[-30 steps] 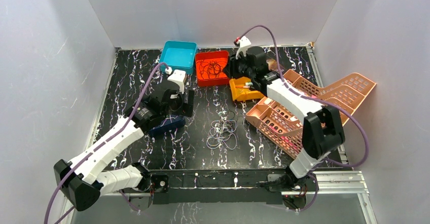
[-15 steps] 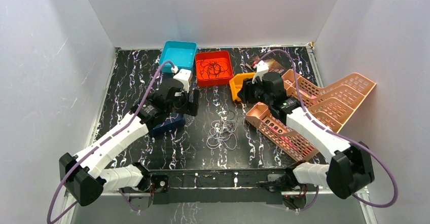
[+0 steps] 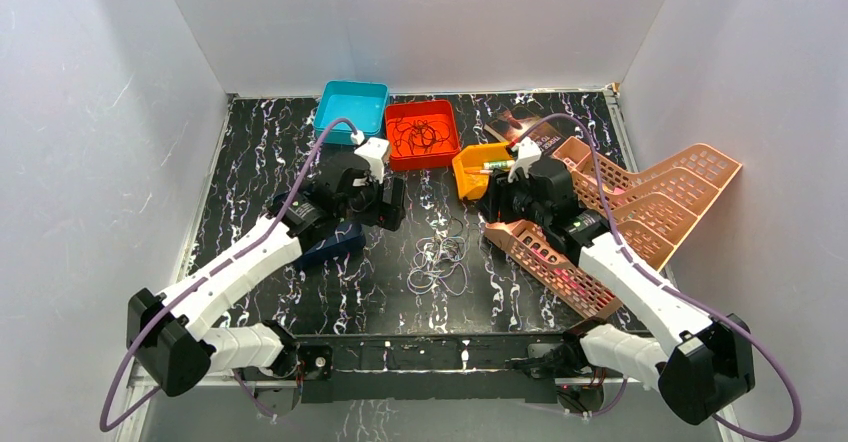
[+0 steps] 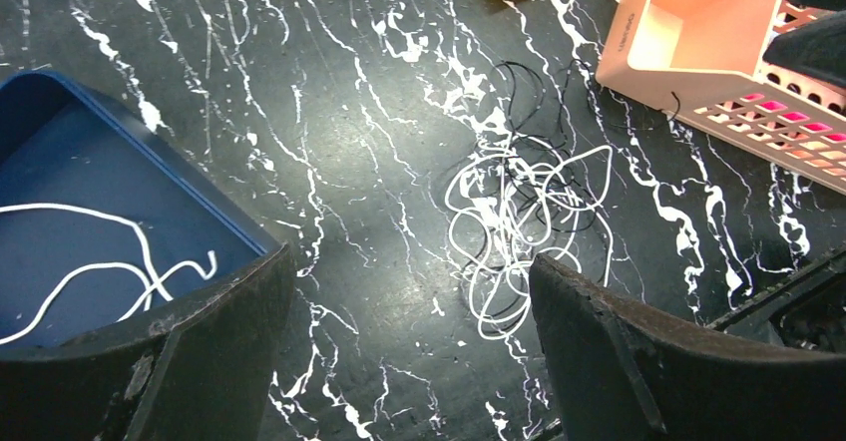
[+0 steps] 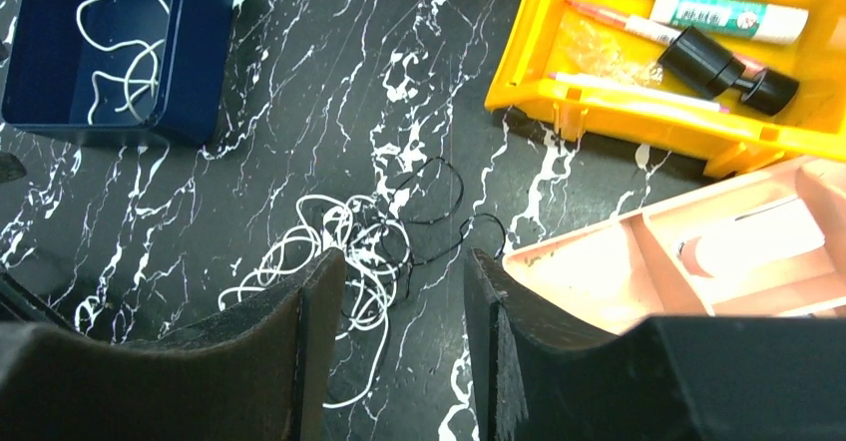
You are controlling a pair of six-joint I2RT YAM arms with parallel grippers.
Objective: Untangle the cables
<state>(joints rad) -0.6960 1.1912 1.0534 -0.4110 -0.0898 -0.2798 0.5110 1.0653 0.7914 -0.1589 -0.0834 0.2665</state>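
The cables (image 3: 440, 260) lie in a loose knot on the marbled table (image 3: 250, 162), between my two arms, white loops nearer me and thin black ones trailing far and right toward the pink basket (image 3: 600, 232). My left gripper (image 4: 409, 266) hangs spread wide to their left; my right gripper (image 5: 404, 261) is parted more narrowly, both holding nothing. The strands look feather-light, limp and slippery, so I would pinch one outlying loop at the edge, not the dense middle.

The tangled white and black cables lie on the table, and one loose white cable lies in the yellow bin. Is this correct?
Not quite. The loose white cable lies in the dark blue bin, not the yellow one; the right wrist view shows it.
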